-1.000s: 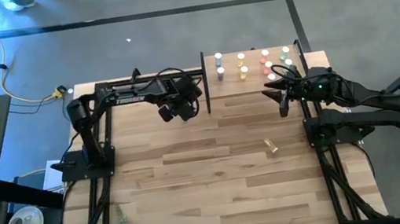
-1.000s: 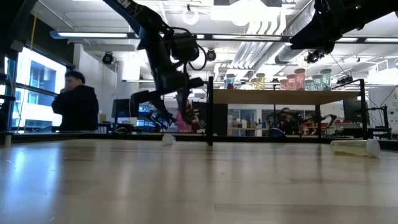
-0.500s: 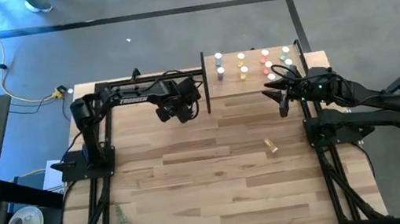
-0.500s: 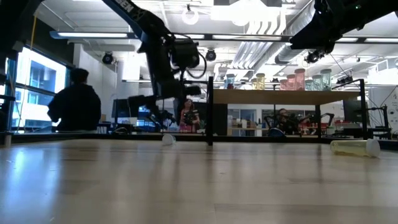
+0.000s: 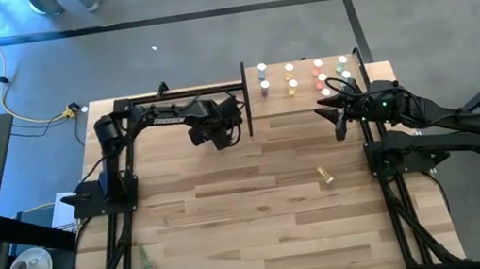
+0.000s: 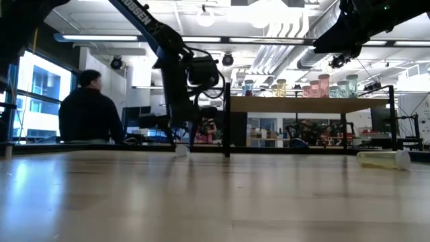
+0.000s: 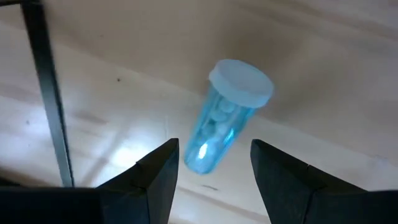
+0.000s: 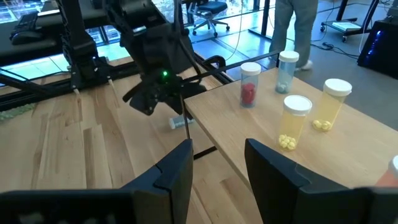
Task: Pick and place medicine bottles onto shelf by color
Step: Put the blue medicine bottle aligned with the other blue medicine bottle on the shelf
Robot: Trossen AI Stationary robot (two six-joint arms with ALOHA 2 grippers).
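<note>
On the left side of the striped plank tabletop, the left claw hangs with its two dark fingers spread and nothing between them. Just ahead of it, in the left wrist view, a small clear-blue plastic medicine bottle with a white cap lies on its side on the wood. Its long axis runs away from the claw, base end nearest the fingertips and cap farthest, roughly in line with the gap between the fingers. In the overhead view the left claw sits just beside the black metal upright at the near-left edge of the pale-wood shelf board, so this arm is plainly the nearer one to the blue bottle.

On the shelf stand capped bottles in rows, blue toward the left and yellow, red and green further right.

A second bottle, amber-yellow with a white cap, lies on its side on the tabletop, nearer the right arm.

The right claw hovers at the shelf's right end, fingers apart and empty.

The only writing is white lettering on the left arm, partly legible as "SEN".
</note>
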